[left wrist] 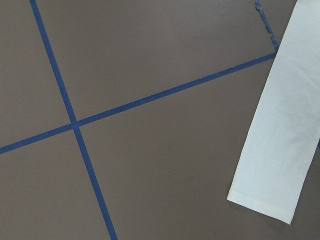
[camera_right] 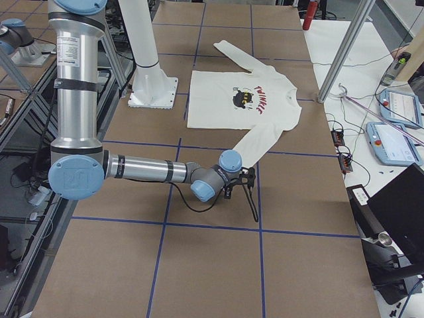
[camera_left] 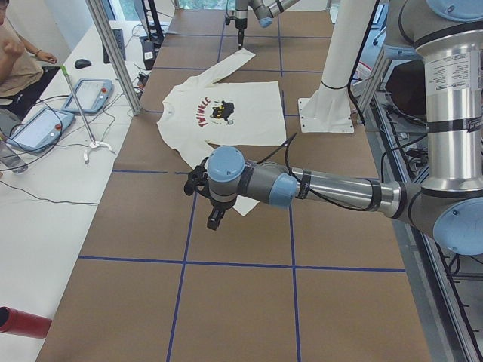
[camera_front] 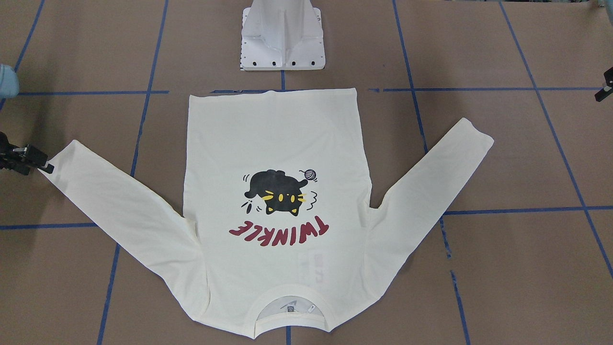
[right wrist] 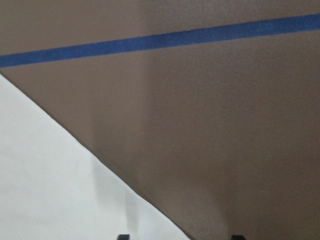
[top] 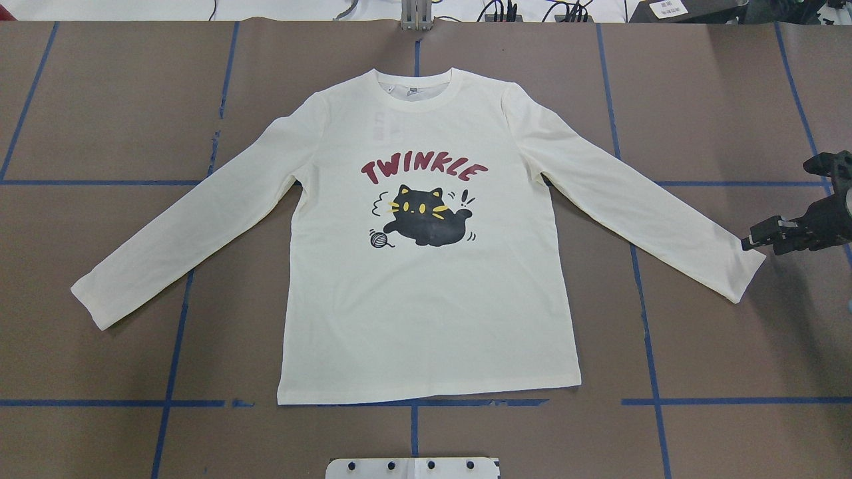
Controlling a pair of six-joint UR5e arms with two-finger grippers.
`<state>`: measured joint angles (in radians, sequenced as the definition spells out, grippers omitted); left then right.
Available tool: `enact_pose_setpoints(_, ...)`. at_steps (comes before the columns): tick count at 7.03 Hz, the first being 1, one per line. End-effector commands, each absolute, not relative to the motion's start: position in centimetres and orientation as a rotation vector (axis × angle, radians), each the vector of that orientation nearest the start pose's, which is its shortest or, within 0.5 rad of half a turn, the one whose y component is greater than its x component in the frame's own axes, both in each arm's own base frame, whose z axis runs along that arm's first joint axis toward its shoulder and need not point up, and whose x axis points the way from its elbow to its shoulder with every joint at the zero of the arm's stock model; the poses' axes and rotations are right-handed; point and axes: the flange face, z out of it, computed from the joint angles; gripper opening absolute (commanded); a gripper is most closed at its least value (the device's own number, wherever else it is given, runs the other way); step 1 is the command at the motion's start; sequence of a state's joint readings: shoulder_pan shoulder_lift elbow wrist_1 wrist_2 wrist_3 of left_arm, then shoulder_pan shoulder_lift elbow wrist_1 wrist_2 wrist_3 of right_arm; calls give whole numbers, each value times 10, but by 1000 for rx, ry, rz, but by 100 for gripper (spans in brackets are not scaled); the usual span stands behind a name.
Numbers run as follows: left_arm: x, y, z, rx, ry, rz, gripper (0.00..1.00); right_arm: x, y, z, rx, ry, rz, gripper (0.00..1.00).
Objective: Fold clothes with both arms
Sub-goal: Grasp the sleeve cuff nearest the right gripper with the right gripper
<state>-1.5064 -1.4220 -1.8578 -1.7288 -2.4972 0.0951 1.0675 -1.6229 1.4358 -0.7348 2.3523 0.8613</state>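
The brown tabletop [top: 719,346], gridded with blue tape [top: 649,332], carried the cream T-shirt [top: 426,313] spread flat, cat print up, its body lying between the two sets of jaws and well apart from both. The right gripper [top: 755,238] hung low with its jaws spread, one sleeve's cuff just beside and partly beneath them. The left gripper [camera_left: 214,219] hovered near the other cuff; whether its jaws were spread or pressed together I could not tell
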Motion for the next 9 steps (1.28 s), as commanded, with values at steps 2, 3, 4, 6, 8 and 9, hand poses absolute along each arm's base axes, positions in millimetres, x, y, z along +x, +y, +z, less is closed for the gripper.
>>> enact_pose_setpoints(2, -25, -441, 558, 288, 918, 283, 100, -176, -449, 662, -9, -965, 78, 63)
enact_pose_setpoints(3, -25, -441, 558, 287, 918, 283, 100, -176, -449, 662, -10, -964, 79, 63)
enact_pose_setpoints(4, -25, -440, 559, 286, 918, 283, 100, -176, -449, 662, -11, -965, 79, 63)
enact_pose_setpoints(6, -25, -440, 560, 284, 918, 283, 100, -177, -448, 662, -18, -971, 76, 24)
enact_pose_setpoints(8, -25, -438, 561, 282, 918, 283, 100, -177, -448, 662, -18, -971, 76, 2)
enact_pose_setpoints(9, -25, -439, 561, 284, 918, 283, 100, -177, -449, 661, -16, -971, 77, 0)
